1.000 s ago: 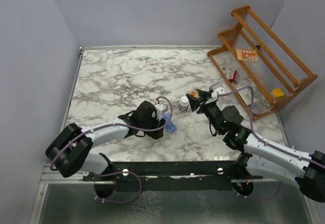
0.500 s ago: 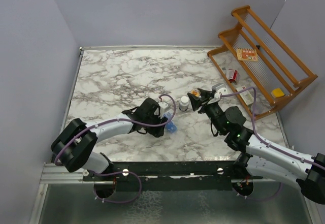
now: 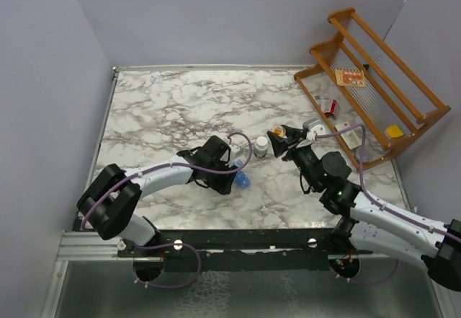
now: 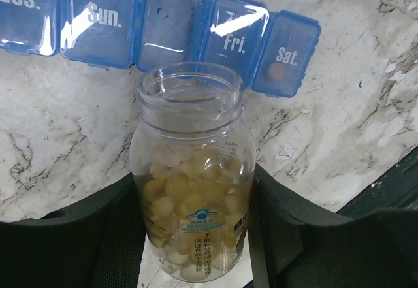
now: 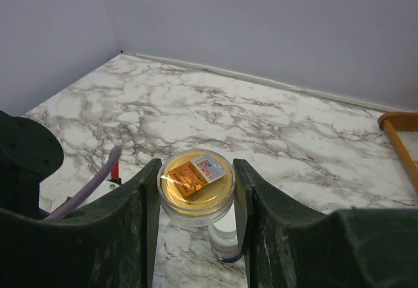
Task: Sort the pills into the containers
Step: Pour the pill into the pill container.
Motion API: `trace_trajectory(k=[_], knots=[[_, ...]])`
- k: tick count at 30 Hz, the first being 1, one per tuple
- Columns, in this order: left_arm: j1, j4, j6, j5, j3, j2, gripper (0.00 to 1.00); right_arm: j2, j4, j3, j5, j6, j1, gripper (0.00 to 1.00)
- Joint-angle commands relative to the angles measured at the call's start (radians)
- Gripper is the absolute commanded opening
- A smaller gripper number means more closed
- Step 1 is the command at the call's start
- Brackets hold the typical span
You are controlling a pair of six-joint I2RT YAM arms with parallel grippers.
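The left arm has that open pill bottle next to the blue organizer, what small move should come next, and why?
Probably tip the pill bottle so its mouth dips over the unlabeled compartment between Sun. and Fri., which looks open. The left gripper holds the uncapped bottle with its mouth just short of the pill organizer.

You have open marble table (image 3: pixel 166 109) from 9 to 12 o'clock. At 2 o'clock, the wooden rack (image 3: pixel 374 80) blocks passage. The white-capped bottle (image 3: pixel 261 146) and containers (image 3: pixel 243 182) obstruct the centre; gaps there appear narrow.
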Motion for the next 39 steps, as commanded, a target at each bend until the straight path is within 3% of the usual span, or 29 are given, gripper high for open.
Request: trace_trajectory(k=[1,12,39], knots=[[-0.004,-0.049,-0.001,-0.010,0.029,0.048,0.00,-0.024,-0.002,-0.008,0.028,-0.005,-0.003,0.01],[-0.004,-0.059,0.020,0.002,0.055,0.082,0.00,-0.043,-0.002,-0.018,0.034,-0.010,-0.002,0.01],[-0.004,-0.253,0.059,-0.026,0.209,0.163,0.00,-0.093,-0.010,-0.028,0.053,-0.013,-0.002,0.01]])
